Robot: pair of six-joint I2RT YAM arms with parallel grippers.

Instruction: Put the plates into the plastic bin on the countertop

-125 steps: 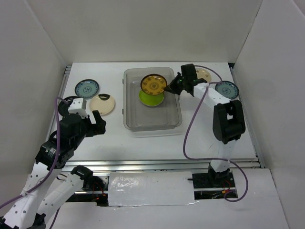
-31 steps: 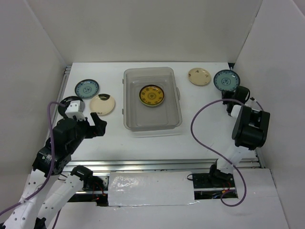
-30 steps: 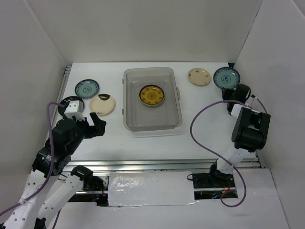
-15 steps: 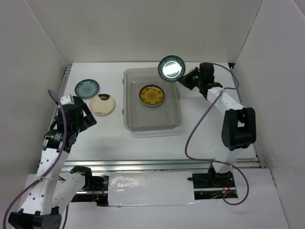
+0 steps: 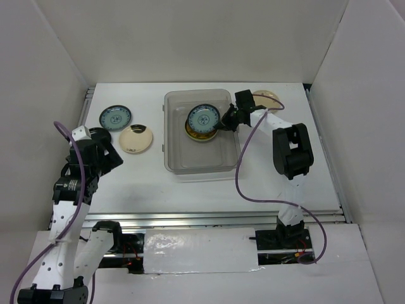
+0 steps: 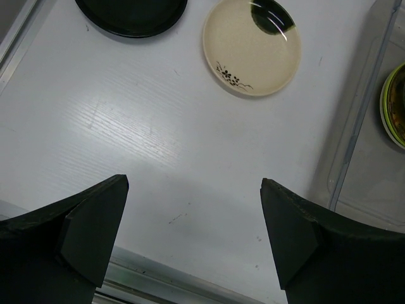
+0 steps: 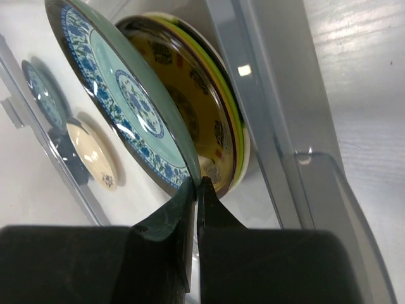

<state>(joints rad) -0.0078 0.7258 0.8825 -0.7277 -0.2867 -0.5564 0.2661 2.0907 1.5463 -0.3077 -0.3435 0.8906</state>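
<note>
My right gripper (image 5: pixel 221 121) is shut on the rim of a blue-patterned plate (image 5: pixel 204 116), holding it tilted just above the yellow-and-black plate (image 5: pixel 197 132) and lime green plate stacked in the plastic bin (image 5: pixel 201 161). In the right wrist view the blue plate (image 7: pixel 117 95) leans over the yellow plate (image 7: pixel 190 114), pinched at the gripper (image 7: pixel 195 185). My left gripper (image 5: pixel 104 155) is open and empty over the countertop; in its wrist view (image 6: pixel 193 237) a cream plate with a dark mark (image 6: pixel 252 45) and a black plate (image 6: pixel 131 9) lie ahead.
A second blue-patterned plate (image 5: pixel 116 117) and the cream plate (image 5: pixel 137 138) lie left of the bin. A cream floral plate (image 5: pixel 268 98) lies partly hidden behind the right arm. A metal rail (image 5: pixel 202 218) runs along the near edge. White walls enclose the countertop.
My right gripper took a blue plate from the far right, carried it left and lowered it over the stack in the bin. My left arm drew back to the left.
</note>
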